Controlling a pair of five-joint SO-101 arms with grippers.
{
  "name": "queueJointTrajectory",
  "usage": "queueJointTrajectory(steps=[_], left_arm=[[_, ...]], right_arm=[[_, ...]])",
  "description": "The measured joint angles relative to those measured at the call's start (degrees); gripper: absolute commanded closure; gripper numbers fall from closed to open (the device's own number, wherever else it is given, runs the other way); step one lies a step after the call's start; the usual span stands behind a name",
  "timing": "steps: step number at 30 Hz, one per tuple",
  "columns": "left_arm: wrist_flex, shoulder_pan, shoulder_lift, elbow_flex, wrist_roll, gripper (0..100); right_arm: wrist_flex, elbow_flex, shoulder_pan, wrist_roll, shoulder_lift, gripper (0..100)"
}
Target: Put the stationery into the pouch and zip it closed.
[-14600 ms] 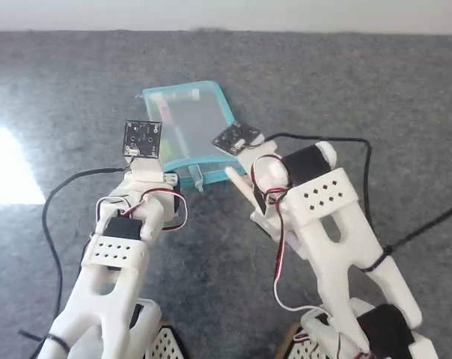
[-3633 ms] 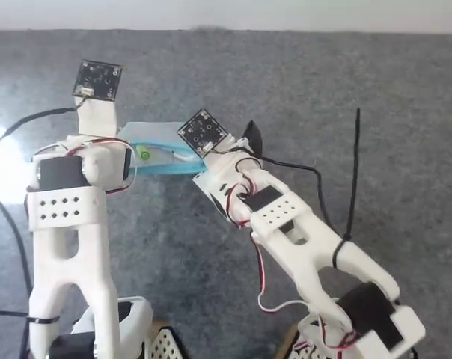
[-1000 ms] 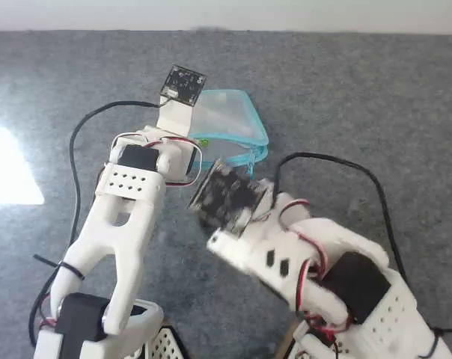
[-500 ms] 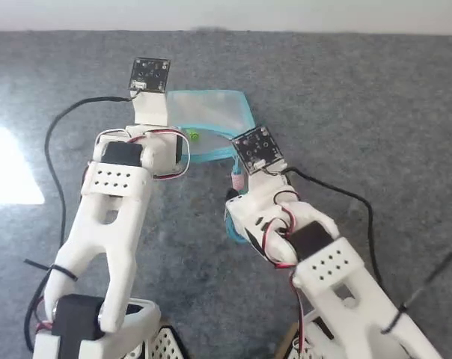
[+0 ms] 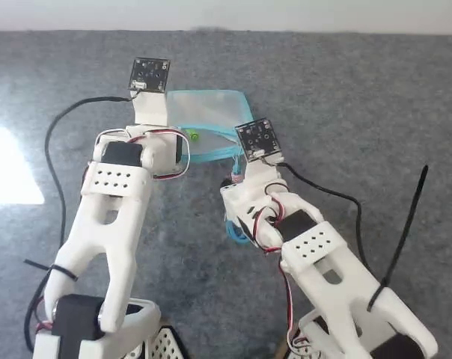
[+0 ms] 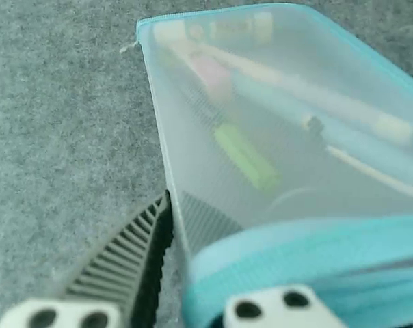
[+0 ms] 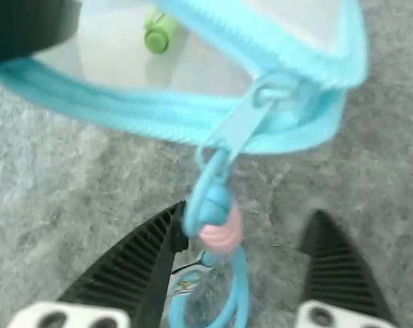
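Observation:
The translucent pouch (image 5: 211, 120) with teal edging lies on the grey table, with the stationery inside: a green marker (image 6: 246, 157), a pink item and pens. My left gripper (image 6: 182, 273) is shut on the pouch's zipper edge at one corner. The zipper slider (image 7: 244, 119) sits near the other end of the teal zipper band. From it hangs a blue cord with a pink bead (image 7: 220, 232). My right gripper (image 7: 249, 215) is open around that cord, and the bead rests against one finger (image 7: 145, 266).
The blue cord loop (image 5: 237, 230) trails on the table beside the right arm. Black cables (image 5: 338, 194) run from both arms. The grey table surface (image 5: 361, 90) spreads out around the pouch.
Earlier the left arm swung the pouch a little to the left. The right arm came forward from near the base to the zipper cord and has since edged closer.

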Motion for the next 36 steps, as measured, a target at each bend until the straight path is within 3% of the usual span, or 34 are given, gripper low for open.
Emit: queueJointTrajectory(steps=[2, 8, 10, 15, 22, 36], left_arm=[[0.00, 0.00, 0.00, 0.00, 0.00, 99], [0.00, 0.00, 0.00, 0.00, 0.00, 99], [0.00, 0.00, 0.00, 0.00, 0.09, 99], [0.00, 0.00, 0.00, 0.00, 0.09, 99], [-0.79, 0.53, 0.00, 0.00, 0.09, 99], [-0.79, 5.36, 0.00, 1.58, -4.31, 99]], right_arm=[[-0.44, 0.00, 1.32, 0.00, 0.00, 99.1], [-0.53, 0.00, 3.08, 0.09, 0.00, 99.1], [1.05, 0.00, 3.08, 3.43, -0.44, 99.1], [17.93, -8.44, 2.20, 15.74, -9.67, 99.1], [40.00, -26.99, -6.59, 22.07, -17.41, 99.1], [40.26, -37.19, -12.31, 22.68, -6.24, 99.1]])
